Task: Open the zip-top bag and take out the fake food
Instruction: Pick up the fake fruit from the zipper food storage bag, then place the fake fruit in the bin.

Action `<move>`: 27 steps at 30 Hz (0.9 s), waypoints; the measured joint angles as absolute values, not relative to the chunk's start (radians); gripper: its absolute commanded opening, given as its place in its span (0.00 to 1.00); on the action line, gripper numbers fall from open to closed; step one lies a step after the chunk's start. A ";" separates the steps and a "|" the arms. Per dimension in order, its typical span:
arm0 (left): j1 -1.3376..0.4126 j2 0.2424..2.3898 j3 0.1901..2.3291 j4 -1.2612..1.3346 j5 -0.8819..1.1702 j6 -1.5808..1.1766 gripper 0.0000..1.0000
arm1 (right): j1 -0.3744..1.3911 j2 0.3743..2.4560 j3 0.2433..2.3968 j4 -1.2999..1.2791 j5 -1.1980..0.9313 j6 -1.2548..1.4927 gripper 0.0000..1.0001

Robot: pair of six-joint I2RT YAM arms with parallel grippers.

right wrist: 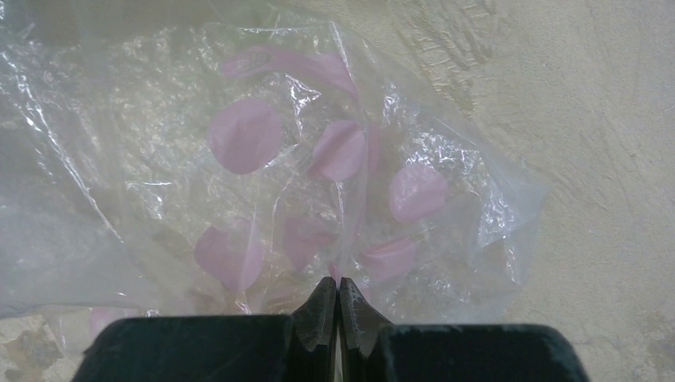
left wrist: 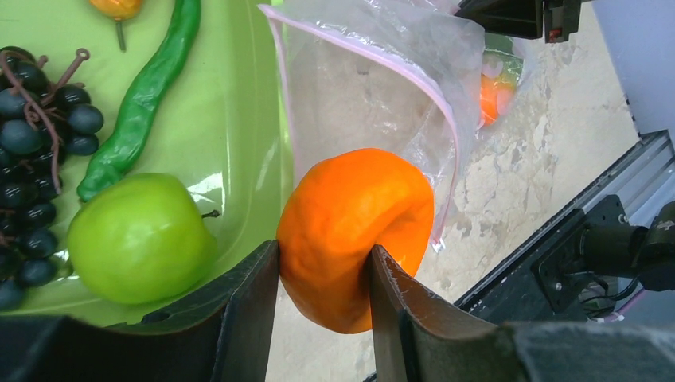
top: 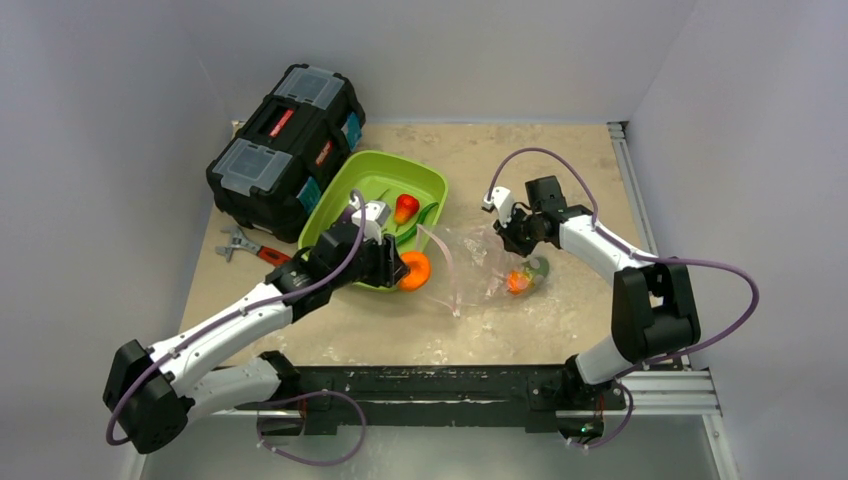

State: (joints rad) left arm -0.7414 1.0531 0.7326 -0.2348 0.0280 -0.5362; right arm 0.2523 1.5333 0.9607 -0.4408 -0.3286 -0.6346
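Observation:
My left gripper (top: pixel 402 268) is shut on the orange fruit (top: pixel 416 271), held just off the near edge of the lime-green tray (top: pixel 368 170). In the left wrist view the fruit (left wrist: pixel 354 223) is squeezed between both fingers (left wrist: pixel 255 310), beside the tray's rim (left wrist: pixel 267 119). The clear zip-top bag (top: pixel 470 262) lies open to the right, its pink zip strip (left wrist: pixel 358 49) gaping. An orange-green mango (top: pixel 522 278) is still inside it. My right gripper (top: pixel 515 236) is shut on the bag's film (right wrist: pixel 318 175), its tips (right wrist: pixel 338 290) pinching a fold.
The tray holds a lime-green ball (left wrist: pixel 139 237), a long green pod (left wrist: pixel 139 103), dark grapes (left wrist: pixel 32 159) and a red-and-yellow pear (top: pixel 405 208). A black toolbox (top: pixel 290 150) stands at the back left. A red-handled wrench (top: pixel 250 248) lies in front of it.

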 measured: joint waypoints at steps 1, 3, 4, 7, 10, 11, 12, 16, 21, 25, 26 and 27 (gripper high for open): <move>-0.739 1.042 0.733 -0.249 0.025 -0.529 0.00 | 0.252 1.533 0.961 -0.441 -0.329 -0.635 0.00; -0.735 1.021 0.733 -0.272 0.017 -0.520 0.00 | 0.251 1.533 0.961 -0.441 -0.329 -0.635 0.00; -0.732 1.010 0.733 -0.283 0.010 -0.513 0.00 | 0.250 1.533 0.961 -0.441 -0.329 -0.635 0.00; -0.720 0.987 0.734 -0.317 -0.009 -0.500 0.00 | 0.250 1.533 0.961 -0.441 -0.329 -0.635 0.00; -0.710 0.970 0.739 -0.356 -0.025 -0.486 0.00 | 0.250 1.533 0.961 -0.441 -0.329 -0.635 0.00; -0.708 0.965 0.743 -0.366 -0.030 -0.483 0.00 | 0.250 1.533 0.961 -0.441 -0.329 -0.635 0.00; -0.706 0.960 0.748 -0.381 -0.037 -0.477 0.00 | 0.250 1.533 0.961 -0.441 -0.329 -0.635 0.00; -0.693 0.935 0.771 -0.426 -0.062 -0.459 0.00 | 0.250 1.533 0.961 -0.441 -0.329 -0.635 0.00; -0.669 0.901 0.798 -0.484 -0.096 -0.433 0.00 | 0.249 1.533 0.961 -0.441 -0.329 -0.635 0.00; -0.659 0.883 0.825 -0.524 -0.123 -0.418 0.00 | 0.249 1.533 0.961 -0.442 -0.329 -0.635 0.00; -0.657 0.882 0.834 -0.534 -0.131 -0.414 0.00 | 0.250 1.533 0.961 -0.442 -0.328 -0.635 0.00; -0.654 0.881 0.842 -0.544 -0.140 -0.408 0.00 | 0.249 1.533 0.961 -0.442 -0.329 -0.635 0.00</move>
State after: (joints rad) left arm -0.6544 0.8810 0.8417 -0.5442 -0.1402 -0.4076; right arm 0.2493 1.5333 0.9607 -0.4416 -0.3286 -0.6346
